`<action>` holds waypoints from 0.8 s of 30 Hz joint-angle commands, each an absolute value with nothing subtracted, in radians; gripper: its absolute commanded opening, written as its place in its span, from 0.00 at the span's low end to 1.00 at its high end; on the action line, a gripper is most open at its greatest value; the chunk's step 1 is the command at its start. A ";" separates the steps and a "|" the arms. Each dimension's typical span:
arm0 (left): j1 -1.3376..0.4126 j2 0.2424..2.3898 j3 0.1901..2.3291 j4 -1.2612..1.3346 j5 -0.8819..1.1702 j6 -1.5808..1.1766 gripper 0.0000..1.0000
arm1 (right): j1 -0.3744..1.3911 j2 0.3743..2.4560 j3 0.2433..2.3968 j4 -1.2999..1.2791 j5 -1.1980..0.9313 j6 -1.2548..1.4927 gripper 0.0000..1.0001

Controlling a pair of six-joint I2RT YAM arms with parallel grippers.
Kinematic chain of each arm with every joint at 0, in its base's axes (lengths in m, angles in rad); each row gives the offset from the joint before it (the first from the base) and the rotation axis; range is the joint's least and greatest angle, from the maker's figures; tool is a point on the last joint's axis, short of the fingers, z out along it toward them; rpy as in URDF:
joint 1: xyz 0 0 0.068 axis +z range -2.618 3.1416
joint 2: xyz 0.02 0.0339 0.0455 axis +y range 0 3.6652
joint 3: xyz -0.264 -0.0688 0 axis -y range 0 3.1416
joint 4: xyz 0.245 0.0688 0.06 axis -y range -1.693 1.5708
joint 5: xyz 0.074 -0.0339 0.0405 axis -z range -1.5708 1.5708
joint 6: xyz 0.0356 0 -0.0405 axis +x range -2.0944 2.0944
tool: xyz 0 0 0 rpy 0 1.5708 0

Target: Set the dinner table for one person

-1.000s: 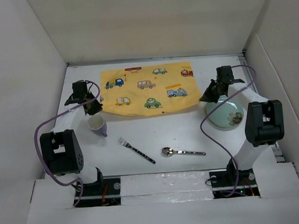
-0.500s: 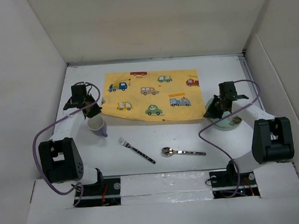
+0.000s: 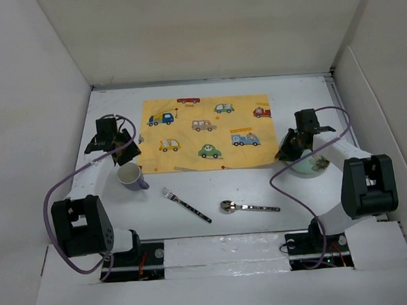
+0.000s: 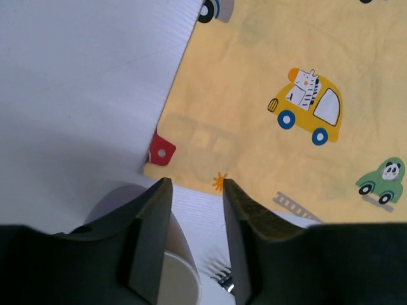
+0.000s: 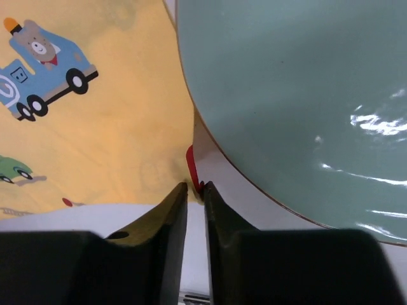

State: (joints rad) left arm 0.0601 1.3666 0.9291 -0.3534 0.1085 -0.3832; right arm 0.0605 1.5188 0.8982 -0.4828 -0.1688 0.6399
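Spreading across most of the overhead view, the white dinner table (image 3: 247,181) lies flat beneath both arms, inside pale walls. A yellow cloth (image 3: 205,128) printed with cartoon cars lies on the far middle of it.

A pale green plate (image 3: 315,165) sits on the table just right of the cloth's near right corner. A lilac cup (image 3: 131,176) stands upright near the cloth's near left corner. A spoon (image 3: 248,206) and a dark-handled fork (image 3: 186,204) lie on bare table toward the near edge, well apart from both grippers.

The left gripper (image 4: 196,184) hangs over the cloth's near left corner. Its fingers (image 4: 152,235) are spread with nothing between them. Bare white table shows through the gap, and the cup's rim sits under the left finger.

The right gripper (image 5: 193,189) sits low where the cloth's near right corner meets the plate's rim. Its fingers (image 5: 172,229) stand nearly together with only a thin slit between them. The cloth's red-printed corner lies right at the tips, but I cannot tell whether they pinch it. White table shows just below the cloth's edge.
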 commanded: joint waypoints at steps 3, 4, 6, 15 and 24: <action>0.061 1.293 1.011 -0.426 0.138 -0.385 0.41 | 0.069 1.477 0.985 -0.532 -0.138 0.630 0.36; 0.061 1.287 1.029 -0.426 0.147 -0.390 0.42 | 0.060 1.451 0.998 -0.551 -0.129 0.635 0.38; 0.052 1.275 1.087 -0.434 0.169 -0.399 0.43 | 0.037 1.411 0.999 -0.560 -0.114 0.661 0.47; 0.005 1.169 1.181 -0.414 0.257 -0.428 0.00 | -0.207 1.025 0.728 -0.558 0.060 0.923 0.00; -0.049 1.065 1.003 -0.302 0.526 -0.512 0.29 | -0.429 1.104 0.603 -0.491 -0.060 1.002 0.54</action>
